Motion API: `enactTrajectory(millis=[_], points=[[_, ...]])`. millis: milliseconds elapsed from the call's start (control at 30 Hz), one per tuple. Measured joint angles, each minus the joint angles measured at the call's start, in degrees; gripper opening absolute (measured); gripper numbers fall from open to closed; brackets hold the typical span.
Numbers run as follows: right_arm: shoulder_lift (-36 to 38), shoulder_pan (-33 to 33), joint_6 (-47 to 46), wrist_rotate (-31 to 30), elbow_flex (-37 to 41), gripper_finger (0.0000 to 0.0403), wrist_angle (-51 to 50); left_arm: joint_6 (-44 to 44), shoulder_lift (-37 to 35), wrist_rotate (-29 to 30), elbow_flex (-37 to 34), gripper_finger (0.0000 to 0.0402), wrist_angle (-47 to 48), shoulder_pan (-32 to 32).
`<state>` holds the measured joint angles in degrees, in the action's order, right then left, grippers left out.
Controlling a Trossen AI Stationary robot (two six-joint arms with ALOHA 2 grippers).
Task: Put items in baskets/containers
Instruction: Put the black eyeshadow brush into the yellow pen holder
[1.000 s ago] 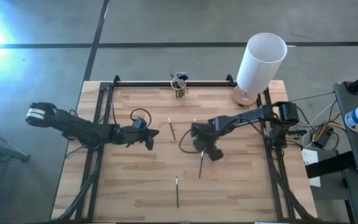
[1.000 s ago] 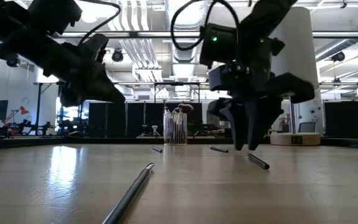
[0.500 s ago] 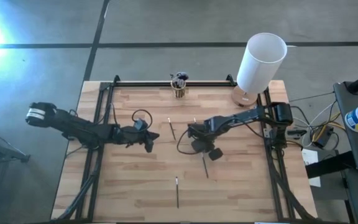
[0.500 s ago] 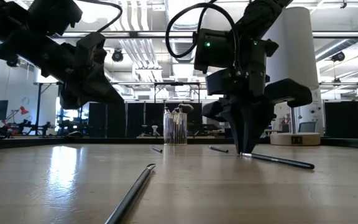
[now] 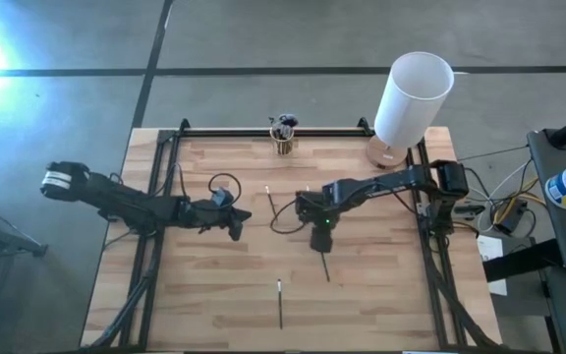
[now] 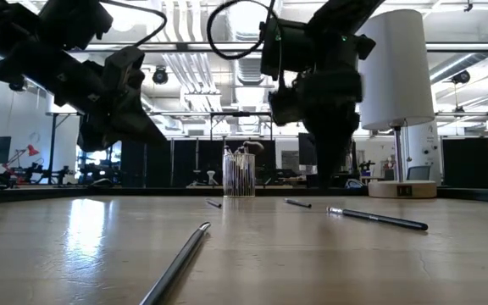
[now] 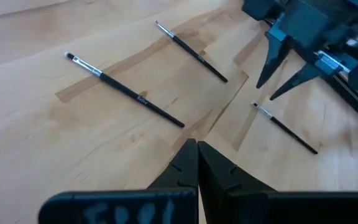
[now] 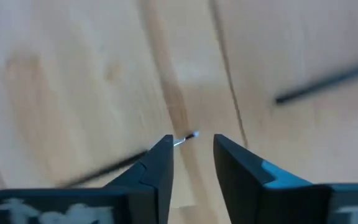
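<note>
A thin dark brush (image 5: 324,265) lies flat on the wood; it also shows in the low view (image 6: 378,219). My right gripper (image 5: 320,239) hangs open above its far end, fingers pointing down. In the right wrist view the brush's pale tip (image 8: 190,137) shows in the gap of the right gripper (image 8: 192,149). My left gripper (image 5: 239,228) is shut (image 7: 197,146) and waits above the table's left half. The small clear cup (image 5: 284,145) stands upright at the far edge with several brushes in it (image 6: 239,174).
Three more brushes lie loose: one near the near edge (image 5: 279,303), two short ones in the middle (image 5: 271,203) (image 5: 308,192). A tall white cylinder (image 5: 411,98) on a wooden base stands at the far right corner. A black rail frames the table's far and side edges.
My right gripper has turned about its wrist, risen off the table and shifted slightly toward the far left. The brush under it has swung about on the wood, with its far end staying near the gripper, and now lies still.
</note>
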<state>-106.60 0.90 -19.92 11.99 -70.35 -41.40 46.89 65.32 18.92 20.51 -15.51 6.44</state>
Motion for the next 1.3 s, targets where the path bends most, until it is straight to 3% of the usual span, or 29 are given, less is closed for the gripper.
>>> enactTrajectory(millis=[200, 500, 1033, 1300], points=[[0.0, -2.6, -22.9, -5.9, 0.5, 0.0119, 0.3, -0.5, 0.0, 0.0, 0.0, 0.0000, 0.8, 0.0], [0.0, -2.6, -40.0, -8.9, 4.7, 0.0089, 4.7, -0.6, 0.0, -1.1, -0.1, 0.0000, 1.9, 0.0], [0.0, -5.7, -49.2, -9.6, 7.5, 0.0080, 10.4, -0.6, 0.0, -2.8, -0.1, 0.0000, 1.9, 0.0], [0.1, -5.7, -47.3, -10.6, 8.3, 0.0033, 11.2, 1.4, 0.0, -3.3, -0.1, 0.0000, 1.8, -0.1]])
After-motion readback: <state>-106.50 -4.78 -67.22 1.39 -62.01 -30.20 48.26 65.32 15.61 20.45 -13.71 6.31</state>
